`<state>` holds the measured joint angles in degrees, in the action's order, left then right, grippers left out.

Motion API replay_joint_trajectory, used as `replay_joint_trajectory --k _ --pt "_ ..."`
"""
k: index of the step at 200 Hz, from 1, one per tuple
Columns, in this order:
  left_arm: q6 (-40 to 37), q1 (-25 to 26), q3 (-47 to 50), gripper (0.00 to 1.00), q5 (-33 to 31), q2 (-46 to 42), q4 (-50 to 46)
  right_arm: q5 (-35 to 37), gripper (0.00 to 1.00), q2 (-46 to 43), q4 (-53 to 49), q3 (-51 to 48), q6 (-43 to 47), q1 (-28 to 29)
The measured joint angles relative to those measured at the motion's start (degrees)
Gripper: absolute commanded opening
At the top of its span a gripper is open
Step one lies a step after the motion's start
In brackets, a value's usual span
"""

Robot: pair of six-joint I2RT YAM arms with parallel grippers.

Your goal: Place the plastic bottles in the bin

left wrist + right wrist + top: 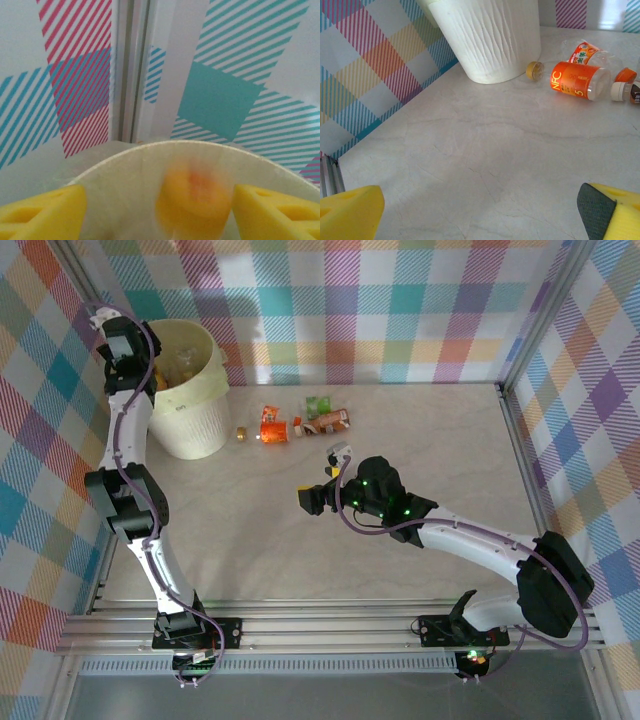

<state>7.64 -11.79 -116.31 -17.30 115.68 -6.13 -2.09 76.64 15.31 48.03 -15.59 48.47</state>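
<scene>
So the left fingers (40, 210) are spread wide right above the bin (150, 150). A blurry orange thing (192, 200), probably 1 of the bottles, sits between and just below them, and I reckon it's dropping in. I'd hold them over the opening until it's past the rim, no early swing-out.

The right fingers (350, 212) are spread too, nothing between them, well above the surface (470, 150). Ahead of them and off to their right lies the orange NFC bottle (577, 80), near the bin's ribbed wall. Best bet is to come at it crosswise to its body and pinch mid-label so it can't roll.
</scene>
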Motion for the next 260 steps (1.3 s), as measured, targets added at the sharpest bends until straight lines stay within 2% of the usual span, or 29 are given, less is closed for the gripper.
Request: replay_joint_trajectory --k 79,147,229,260 --pt "5.09 0.02 -2.32 0.99 -0.31 -0.46 -6.71 0.70 1.00 0.00 -0.04 -0.37 -0.07 0.00" --pt "10.75 0.02 -3.02 1.00 2.34 -3.10 -10.49 4.92 1.00 0.00 -1.11 -0.42 -1.95 0.00" --pt "19.50 0.55 -2.99 1.00 16.70 -8.74 -13.29 11.15 1.00 0.94 -6.60 0.39 -4.55 -0.70" --pt "22.82 1.49 5.01 1.00 21.90 -15.04 -10.88 11.06 1.00 4.09 -10.38 3.30 -6.54 -2.67"
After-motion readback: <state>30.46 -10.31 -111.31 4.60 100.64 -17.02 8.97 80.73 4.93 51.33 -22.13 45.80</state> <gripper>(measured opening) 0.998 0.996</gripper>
